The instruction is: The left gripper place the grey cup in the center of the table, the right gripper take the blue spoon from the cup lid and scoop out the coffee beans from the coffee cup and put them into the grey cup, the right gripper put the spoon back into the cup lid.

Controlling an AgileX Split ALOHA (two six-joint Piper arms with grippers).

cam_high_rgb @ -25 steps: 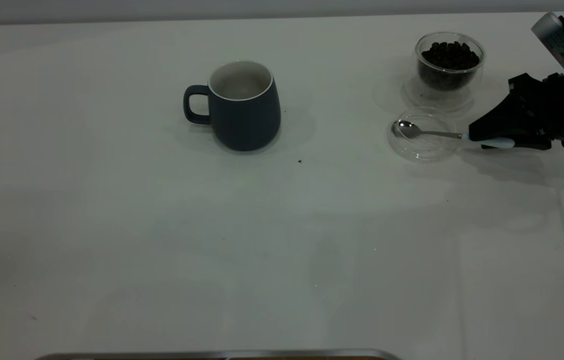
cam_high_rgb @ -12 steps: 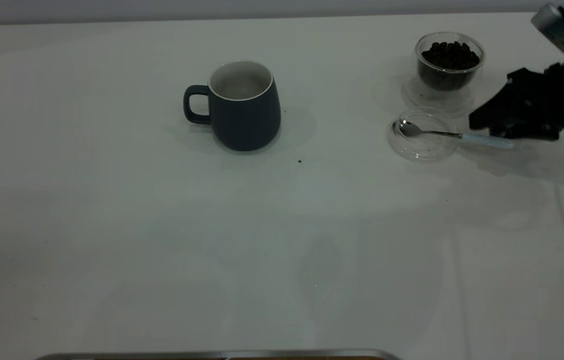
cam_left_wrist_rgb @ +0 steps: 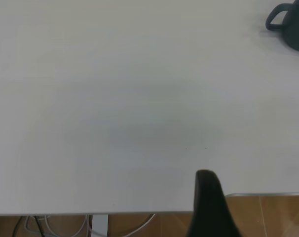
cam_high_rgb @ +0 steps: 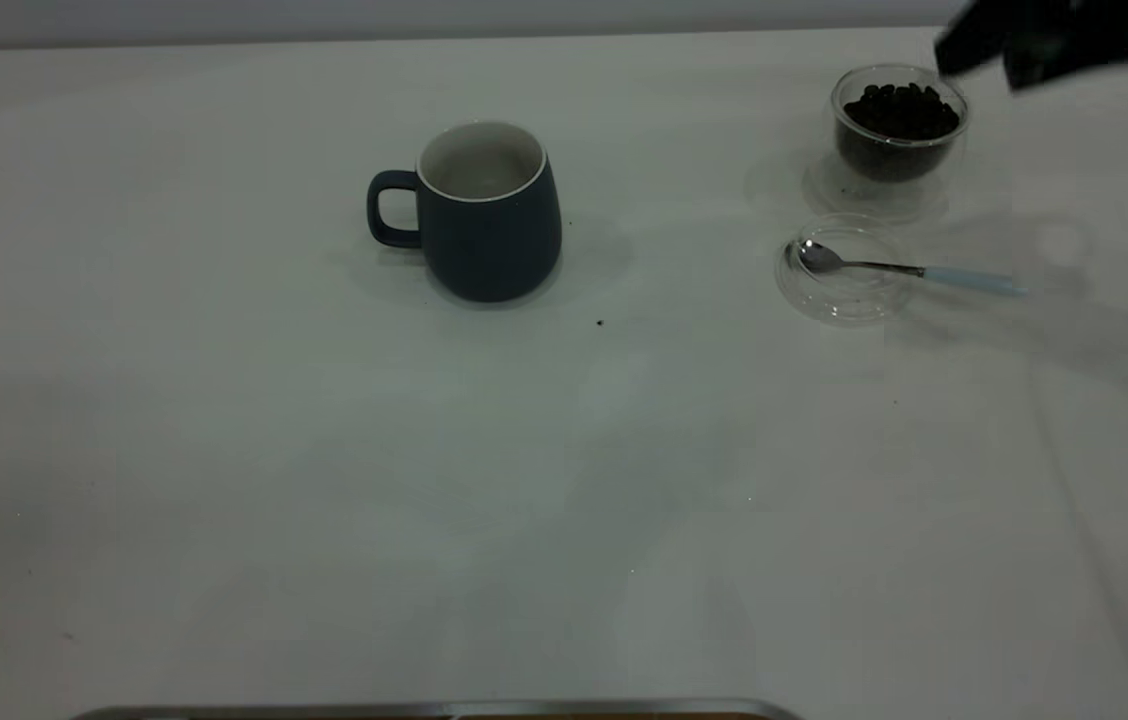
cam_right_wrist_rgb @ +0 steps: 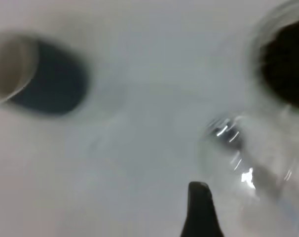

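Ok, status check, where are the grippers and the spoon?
Right gripper raised beyond the coffee cup, empty. Blue spoon in cup lid. Left gripper at table edge. Grey cup unobstructed.

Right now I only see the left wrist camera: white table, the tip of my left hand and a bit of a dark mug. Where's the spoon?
Observer: The blue spoon lies to the right of the grey cup. Its bowl is in the cup lid and its handle sticks out over the rim. Nothing is holding it.
Operator: Is the other hand close to it?
Observer: No. The right hand is up in the far right corner of the exterior view, past the coffee cup, well apart from the spoon.
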